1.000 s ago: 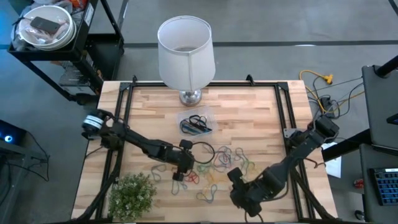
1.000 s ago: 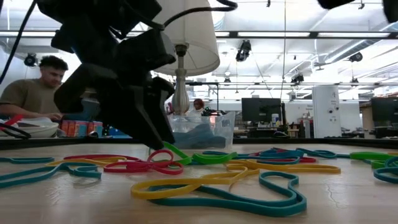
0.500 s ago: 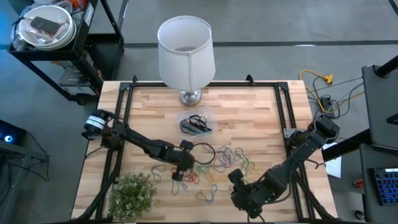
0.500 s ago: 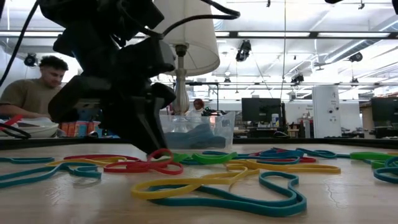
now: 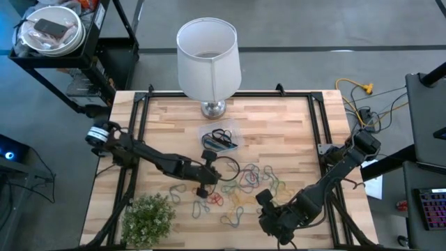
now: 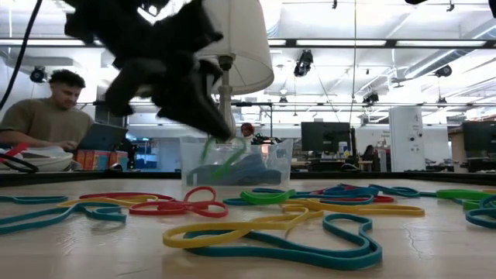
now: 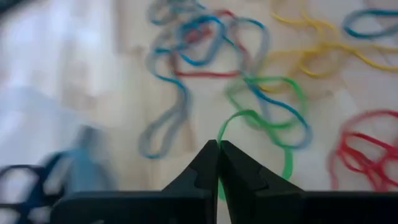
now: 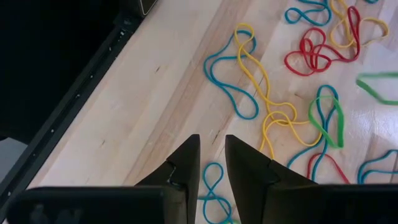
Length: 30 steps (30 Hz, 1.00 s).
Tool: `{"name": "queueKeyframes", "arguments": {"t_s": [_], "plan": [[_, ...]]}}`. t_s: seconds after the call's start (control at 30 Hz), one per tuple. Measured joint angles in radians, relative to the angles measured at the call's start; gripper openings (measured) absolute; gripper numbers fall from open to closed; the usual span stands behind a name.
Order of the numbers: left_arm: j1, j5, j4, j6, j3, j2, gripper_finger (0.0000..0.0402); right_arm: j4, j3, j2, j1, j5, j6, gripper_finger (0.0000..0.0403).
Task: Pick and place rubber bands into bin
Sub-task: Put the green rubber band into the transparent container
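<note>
Left end effector [image 7: 217, 163]: fingers went from spread to pinching green rubber band [image 7: 283, 144], lifted off surface [image 5: 279, 125] toward bin [image 5: 220, 138]; pick done. Remaining rubber bands [image 5: 247, 183] scattered on surface. Right end effector [image 8: 212, 163]: slightly parted, empty, hovering near front edge.

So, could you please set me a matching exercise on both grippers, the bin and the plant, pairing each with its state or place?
Things:
1. left gripper
2. right gripper
3. bin
4. plant

States or places:
A. holds a few bands, just in front of the lamp
B. shut on a green rubber band
C. open, nothing between its fingers
D. on the table corner by the left arm, away from the lamp

Pairs: 1-B, 2-C, 3-A, 4-D
</note>
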Motion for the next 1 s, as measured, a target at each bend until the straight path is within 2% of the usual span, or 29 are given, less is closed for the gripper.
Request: {"name": "queueKeyframes", "arguments": {"t_s": [0.17, 0.3, 0.4, 0.63, 1.0], "plan": [[0.003, -0.161, 0.003, 0.055, 0.002, -0.078, 0.0, 0.0, 0.0, 0.0, 0.0, 0.0, 0.0, 0.0068], [0.018, -0.338, -0.001, 0.128, -0.002, -0.133, 0.0, 0.0, 0.0, 0.0, 0.0, 0.0, 0.0, 0.0068], [0.049, -0.395, 0.003, 0.172, -0.008, -0.165, 0.0, 0.0, 0.0, 0.0, 0.0, 0.0, 0.0, 0.0066], [0.166, -0.379, -0.015, 0.183, -0.013, -0.184, 0.0, 0.0, 0.0, 0.0, 0.0, 0.0, 0.0, 0.0064], [0.35, -0.167, -0.034, 0.175, -0.026, -0.15, 0.0, 0.001, -0.001, 0.0, 0.0, 0.0, 0.0, 0.0064]]}}
